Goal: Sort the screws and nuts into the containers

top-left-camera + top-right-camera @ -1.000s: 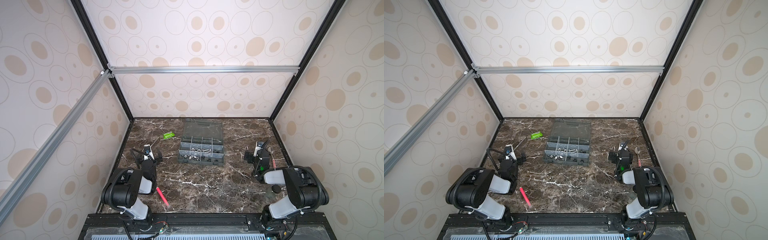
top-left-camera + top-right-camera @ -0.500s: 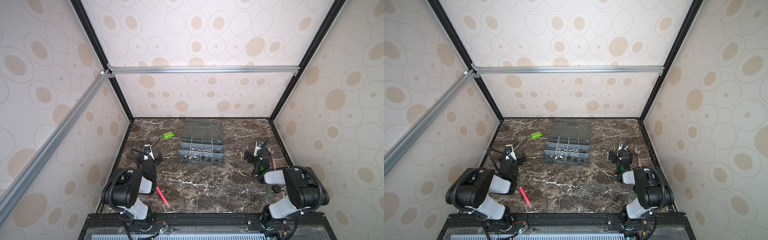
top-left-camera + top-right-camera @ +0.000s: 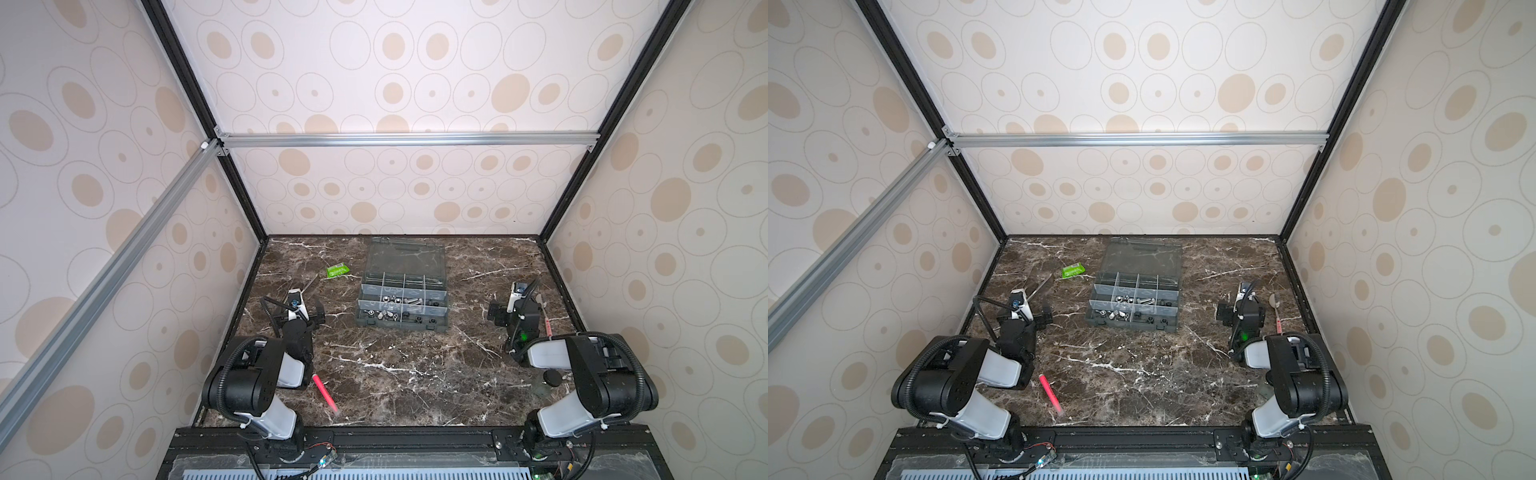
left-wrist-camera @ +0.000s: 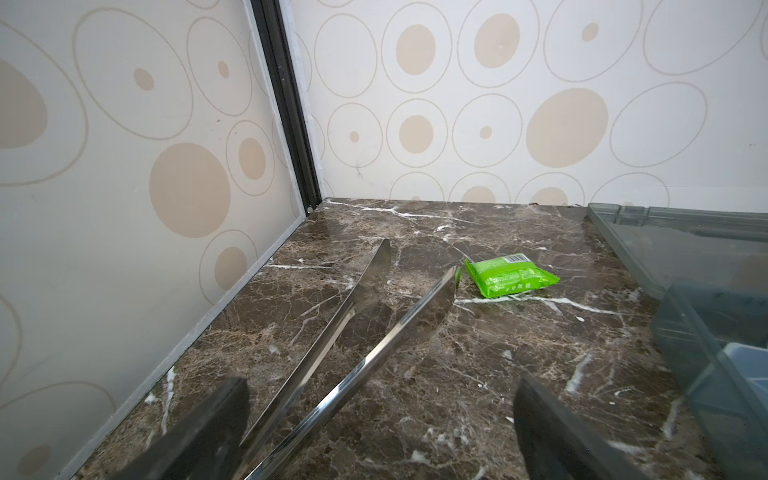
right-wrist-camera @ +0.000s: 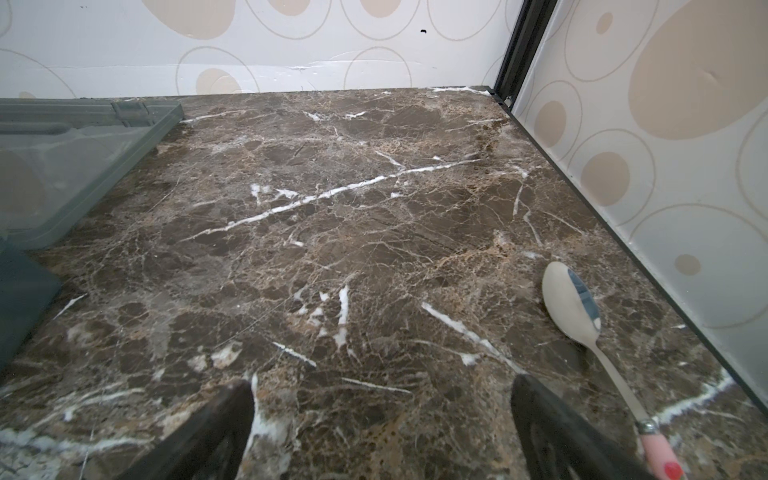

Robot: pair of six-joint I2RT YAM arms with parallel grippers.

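Observation:
A dark grey organiser box [image 3: 401,328] [image 3: 1128,327] stands mid-table with its clear lid [image 3: 405,255] laid open behind it. Its square containers [image 3: 432,295] are set apart by translucent dividers. Small silver and black screws and nuts [image 3: 392,308] [image 3: 1121,311] lie in the middle and front rows, too small to tell apart. My left gripper [image 3: 296,312] [image 4: 382,415] is open, low over the table left of the box, with nothing between its fingers. My right gripper [image 3: 516,309] [image 5: 382,419] is open and empty over bare marble, right of the box.
Metal tweezers [image 4: 353,332] [image 3: 309,284] lie just ahead of my left gripper, near one finger. Beyond them lies a green packet [image 4: 509,274] [image 3: 336,271]. A pink pen [image 3: 324,392] lies at the front left. A pink-handled spoon [image 5: 573,303] [image 3: 540,303] lies by the right wall.

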